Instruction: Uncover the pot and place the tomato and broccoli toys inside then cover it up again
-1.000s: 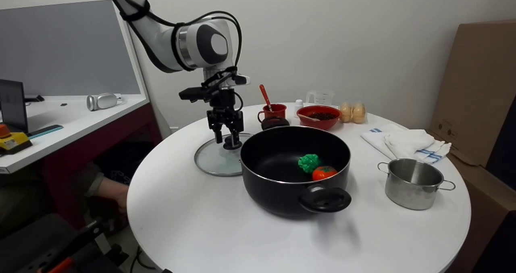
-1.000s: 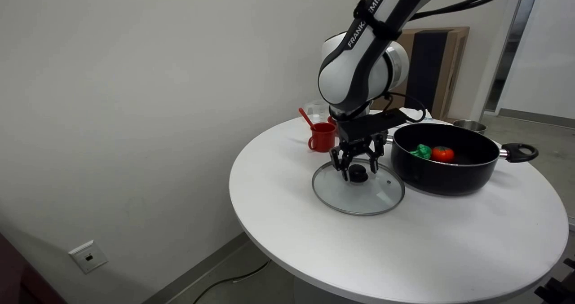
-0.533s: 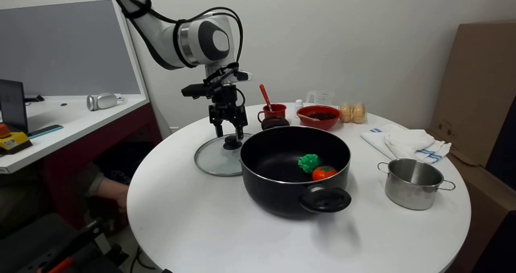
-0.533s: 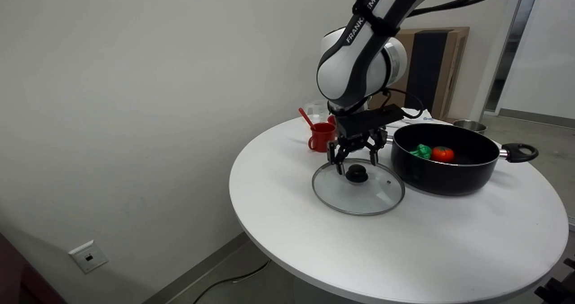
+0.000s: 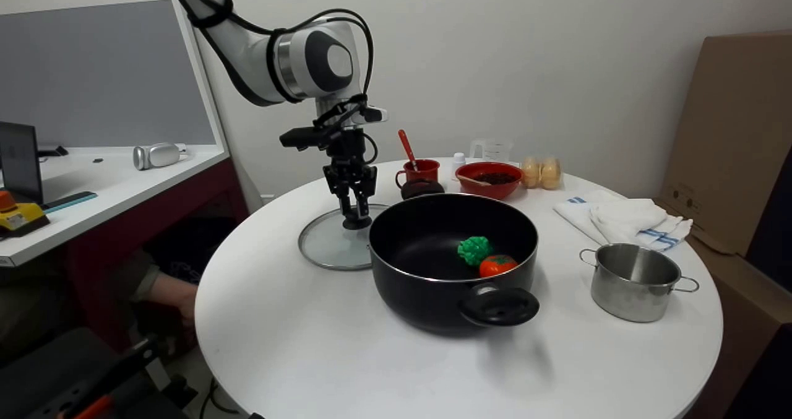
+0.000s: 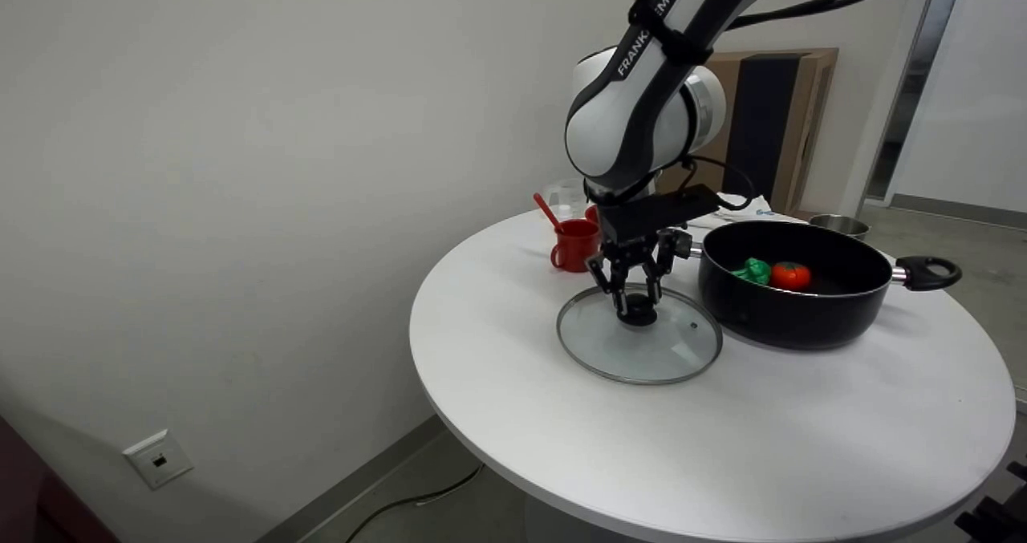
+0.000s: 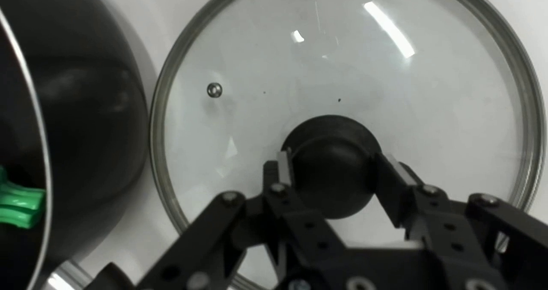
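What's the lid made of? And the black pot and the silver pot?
Lid: probably glass, smooth and shiny; you can see through it and it catches bright glints.
Black pot: likely metal with a smooth dark coating, since its top edge gleams silver.
Silver pot: shiny bare metal, maybe steel; it's silvery grey inside and out.

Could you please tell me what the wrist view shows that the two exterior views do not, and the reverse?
Only the wrist view: tiny dark specks on or under the lid.

Only the exterior views, both of them: the tomato, red mug and steel pot.

Shared: the lid, the gripper closed on its knob, and the black pot with the broccoli inside, pot and broccoli both cut off in the wrist view.
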Robot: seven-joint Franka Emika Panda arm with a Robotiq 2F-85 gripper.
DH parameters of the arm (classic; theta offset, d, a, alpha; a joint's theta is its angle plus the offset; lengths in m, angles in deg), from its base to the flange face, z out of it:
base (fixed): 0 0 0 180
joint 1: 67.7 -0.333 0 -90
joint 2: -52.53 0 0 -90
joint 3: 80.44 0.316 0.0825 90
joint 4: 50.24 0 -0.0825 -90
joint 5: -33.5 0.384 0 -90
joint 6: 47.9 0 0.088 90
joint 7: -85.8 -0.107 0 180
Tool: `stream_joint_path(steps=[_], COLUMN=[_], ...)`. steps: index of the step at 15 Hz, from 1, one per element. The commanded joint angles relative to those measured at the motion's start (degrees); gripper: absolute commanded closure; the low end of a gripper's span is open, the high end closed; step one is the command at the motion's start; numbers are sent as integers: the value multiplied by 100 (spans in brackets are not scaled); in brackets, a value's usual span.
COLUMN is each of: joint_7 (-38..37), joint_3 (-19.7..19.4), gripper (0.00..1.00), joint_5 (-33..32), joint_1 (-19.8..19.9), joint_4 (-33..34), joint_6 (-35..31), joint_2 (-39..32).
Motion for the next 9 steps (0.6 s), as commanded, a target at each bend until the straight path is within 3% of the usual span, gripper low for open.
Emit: stream_joint_path(steps=[1, 9], joint_7=[129, 129], joint_3=[-24, 83], gripper=[76, 76], joint_5=[-1, 24], joint_1=[-52, -199], joint_4=[66, 404], joint_6=[-88, 272], joint_2=[-35, 124])
